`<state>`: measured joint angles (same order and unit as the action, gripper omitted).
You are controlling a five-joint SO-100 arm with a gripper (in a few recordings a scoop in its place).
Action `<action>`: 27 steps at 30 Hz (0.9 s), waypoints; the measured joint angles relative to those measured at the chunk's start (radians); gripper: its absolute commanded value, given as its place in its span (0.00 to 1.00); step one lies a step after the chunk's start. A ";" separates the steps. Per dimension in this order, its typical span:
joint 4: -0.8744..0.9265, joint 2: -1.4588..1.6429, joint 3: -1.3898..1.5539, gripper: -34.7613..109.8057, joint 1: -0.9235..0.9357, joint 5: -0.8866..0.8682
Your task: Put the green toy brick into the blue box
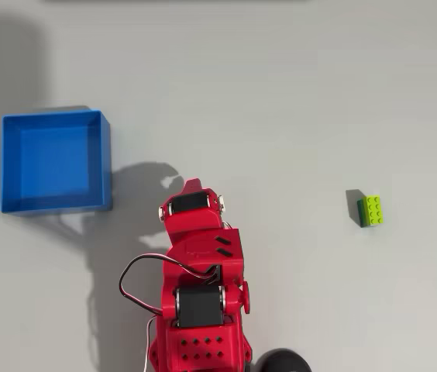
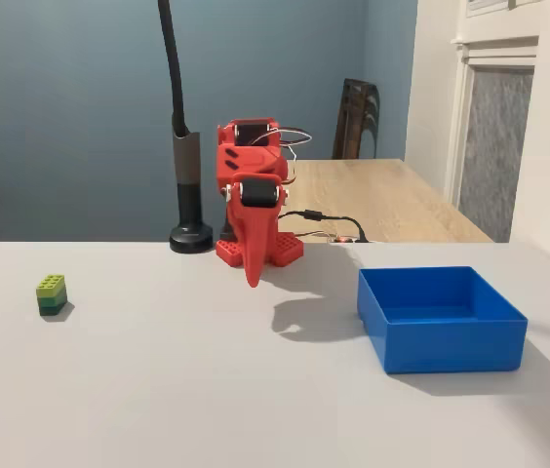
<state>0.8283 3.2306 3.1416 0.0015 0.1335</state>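
Note:
The green toy brick (image 1: 372, 210) stands alone on the grey table at the right of the overhead view, lime top over a darker green layer; in the fixed view the brick (image 2: 52, 292) is at the left. The blue box (image 1: 107, 159) sits open and empty at the left of the overhead view, and the box (image 2: 451, 343) is at the right in the fixed view. My red arm (image 1: 199, 256) is folded up between them. Its gripper (image 2: 252, 277) points down at a slant just above the table, shut on nothing, far from both the brick and the box.
A black post on a round base (image 2: 189, 185) rises just behind the arm; the base (image 1: 282, 362) shows at the bottom edge of the overhead view. A wooden table (image 2: 392, 200) stands beyond the grey one. Open tabletop lies between arm, brick and box.

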 measured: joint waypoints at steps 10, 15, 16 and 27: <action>-0.005 -0.003 -0.071 0.24 0.000 -0.041; -0.005 -0.011 -0.129 0.24 0.000 -0.064; -0.005 -0.029 -0.140 0.24 0.000 -0.071; -0.005 -0.342 -0.321 0.24 0.031 -0.155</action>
<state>0.8237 2.8885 2.8210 0.0322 -0.0215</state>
